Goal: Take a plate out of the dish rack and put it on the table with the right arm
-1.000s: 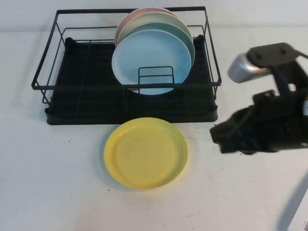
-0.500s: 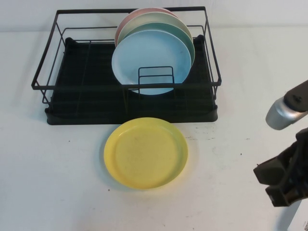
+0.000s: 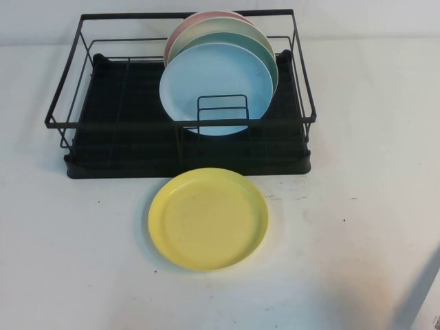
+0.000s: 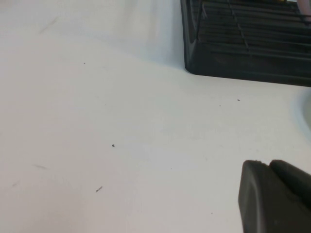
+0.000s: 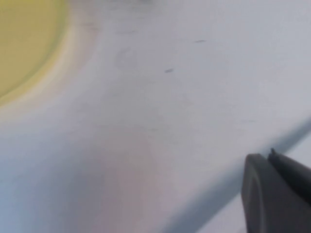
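The yellow plate (image 3: pixel 208 218) lies flat on the white table (image 3: pixel 82 247), just in front of the black wire dish rack (image 3: pixel 103 137). Neither arm shows in the high view. In the right wrist view my right gripper (image 5: pixel 268 156) is shut and empty over bare table (image 5: pixel 160 121), well away from the yellow plate (image 5: pixel 24 43), whose edge shows at one corner. In the left wrist view my left gripper (image 4: pixel 268 164) is shut and empty above the table (image 4: pixel 97 121), with a corner of the dish rack (image 4: pixel 243 48) beyond it.
A light blue plate (image 3: pixel 216 86) stands upright in the rack, with a teal plate (image 3: pixel 269 58), a pale one and a pink one (image 3: pixel 180 31) behind it. The left half of the rack holds nothing. Small dark specks mark the table.
My right arm has drawn back to the right and down, and has left the high view. The yellow plate and the rack have not moved.
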Robot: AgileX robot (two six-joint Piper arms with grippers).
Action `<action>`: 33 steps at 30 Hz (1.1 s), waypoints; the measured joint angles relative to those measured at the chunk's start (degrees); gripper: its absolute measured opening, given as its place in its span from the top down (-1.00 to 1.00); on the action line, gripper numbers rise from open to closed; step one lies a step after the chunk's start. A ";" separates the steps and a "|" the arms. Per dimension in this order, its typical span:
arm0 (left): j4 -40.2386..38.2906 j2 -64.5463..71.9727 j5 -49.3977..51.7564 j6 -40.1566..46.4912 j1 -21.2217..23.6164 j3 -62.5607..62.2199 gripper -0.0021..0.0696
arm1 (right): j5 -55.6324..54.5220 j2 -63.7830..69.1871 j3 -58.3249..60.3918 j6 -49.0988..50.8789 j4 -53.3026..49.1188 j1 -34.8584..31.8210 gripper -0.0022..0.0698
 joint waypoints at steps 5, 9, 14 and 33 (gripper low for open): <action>0.00 0.00 0.00 0.00 0.00 0.00 0.95 | -15.58 -13.42 15.11 0.00 -1.04 -9.80 0.99; 0.00 0.00 0.00 0.00 0.00 0.00 0.95 | -19.38 -22.04 18.78 0.00 -1.43 -12.30 0.99; 0.00 0.00 0.00 0.00 0.00 0.00 0.95 | -15.38 -29.16 18.91 0.00 -1.64 -13.32 0.99; 0.00 0.00 0.00 0.00 0.00 0.00 0.95 | -0.27 -38.27 19.23 0.00 -4.42 -13.41 0.99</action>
